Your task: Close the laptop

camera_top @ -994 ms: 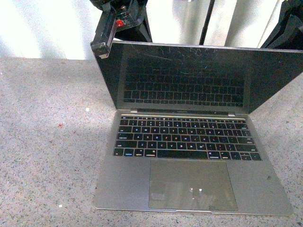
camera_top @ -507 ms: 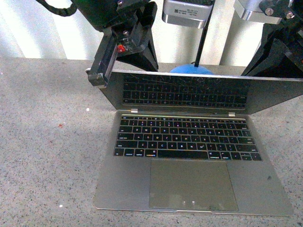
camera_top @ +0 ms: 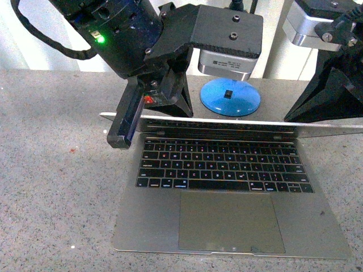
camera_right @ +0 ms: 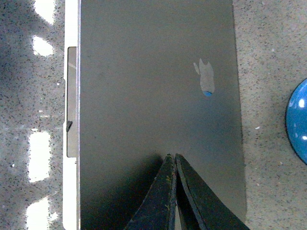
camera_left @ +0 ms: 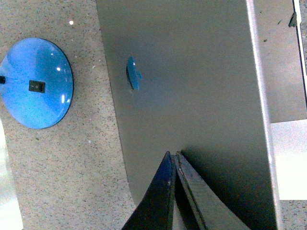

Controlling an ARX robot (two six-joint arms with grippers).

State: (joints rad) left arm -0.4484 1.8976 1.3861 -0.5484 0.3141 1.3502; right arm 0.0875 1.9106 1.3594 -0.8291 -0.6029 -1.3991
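The silver-grey laptop [camera_top: 227, 221] lies on the speckled table with its keyboard and trackpad facing me. Its lid [camera_top: 227, 123] is folded partly down, edge-on in the front view, still well above the keys. My left gripper [camera_top: 122, 136] is shut and rests on the lid's left end. My right gripper [camera_top: 295, 116] is shut and rests on the lid's right end. In the left wrist view the shut tips [camera_left: 173, 154] touch the plain silver lid [camera_left: 192, 86]. In the right wrist view the shut tips [camera_right: 172, 156] touch the lid [camera_right: 153, 86] near its logo [camera_right: 205, 77].
A blue round disc [camera_top: 230, 97] with a small black square lies on the table just behind the laptop; it also shows in the left wrist view [camera_left: 36, 84] and at the right wrist view's edge [camera_right: 298, 120]. Pale panels stand behind the table.
Both arms have come down and toward me, pushing the lid from nearly upright to a partly closed slant, still well above the keyboard. The blue disc behind the laptop has come into view.
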